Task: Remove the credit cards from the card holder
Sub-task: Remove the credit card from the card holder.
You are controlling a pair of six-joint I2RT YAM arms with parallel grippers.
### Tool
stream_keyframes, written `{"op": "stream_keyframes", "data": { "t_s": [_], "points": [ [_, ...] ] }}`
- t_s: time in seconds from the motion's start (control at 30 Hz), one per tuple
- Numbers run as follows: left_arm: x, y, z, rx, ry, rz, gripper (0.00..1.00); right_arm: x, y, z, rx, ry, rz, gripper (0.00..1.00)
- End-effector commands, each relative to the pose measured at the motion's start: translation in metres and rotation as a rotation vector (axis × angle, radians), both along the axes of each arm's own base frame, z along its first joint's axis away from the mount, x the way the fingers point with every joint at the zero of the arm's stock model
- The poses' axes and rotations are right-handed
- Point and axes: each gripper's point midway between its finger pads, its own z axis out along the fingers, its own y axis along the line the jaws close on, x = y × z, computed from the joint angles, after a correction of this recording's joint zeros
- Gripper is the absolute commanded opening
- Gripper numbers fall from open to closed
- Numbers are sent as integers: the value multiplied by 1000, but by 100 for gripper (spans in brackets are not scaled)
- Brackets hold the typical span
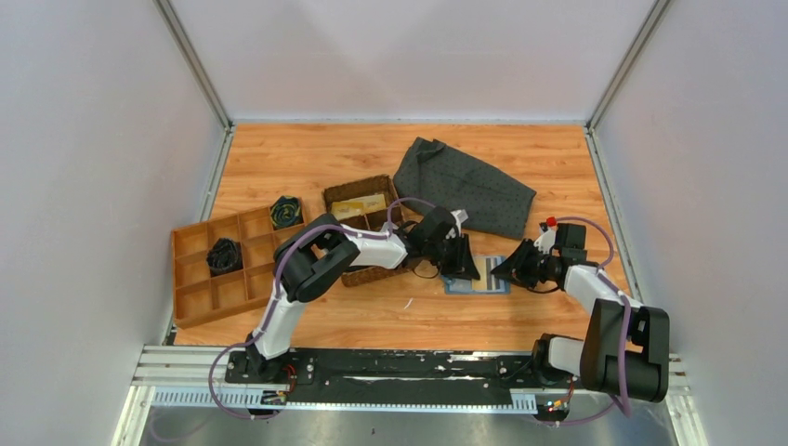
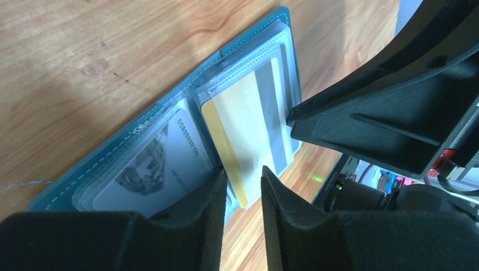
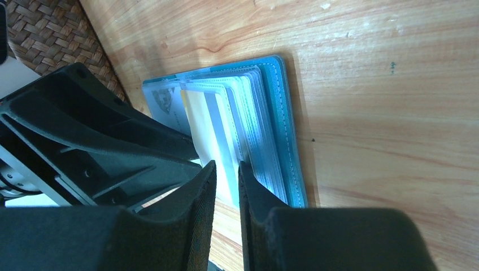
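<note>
The blue-teal card holder (image 1: pixel 491 284) lies open on the wooden table between my two grippers. In the left wrist view the holder (image 2: pixel 166 107) shows clear sleeves. A pale card with a yellow edge and a grey stripe (image 2: pixel 248 124) sticks partly out of its sleeve, and a printed card (image 2: pixel 164 164) sits in the other panel. My left gripper (image 2: pixel 244 169) is open by a narrow gap, and the yellow-edged card's corner shows between its tips. My right gripper (image 3: pixel 227 164) is also narrowly open, and its tips straddle the end of that pale card (image 3: pixel 212 130). Contact is unclear.
A brown woven basket (image 1: pixel 367 232) stands left of the holder under my left arm, with a pale card inside. A wooden divided tray (image 1: pixel 218 269) holds dark items at the left. A dark grey dotted cloth (image 1: pixel 465 186) lies behind. The two grippers (image 1: pixel 462 268) (image 1: pixel 509 269) almost meet.
</note>
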Motion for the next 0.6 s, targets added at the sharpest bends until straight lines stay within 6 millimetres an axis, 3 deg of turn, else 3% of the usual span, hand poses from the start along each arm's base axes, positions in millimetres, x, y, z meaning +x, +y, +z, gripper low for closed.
{"op": "stream_keyframes", "data": {
  "t_s": [0.0,0.17,0.3,0.57],
  "points": [
    [-3,3,-16,13,21,12,28,-39,-2,-36,-45,176,-11,24],
    [1,7,-11,-20,18,45,18,-39,-3,-37,-47,183,-15,24],
    [0,4,-4,-90,29,43,0,-40,-3,-38,-47,190,-16,24],
    [0,8,1,-116,17,56,0,-40,-5,-40,-58,198,-25,23]
  ]
}}
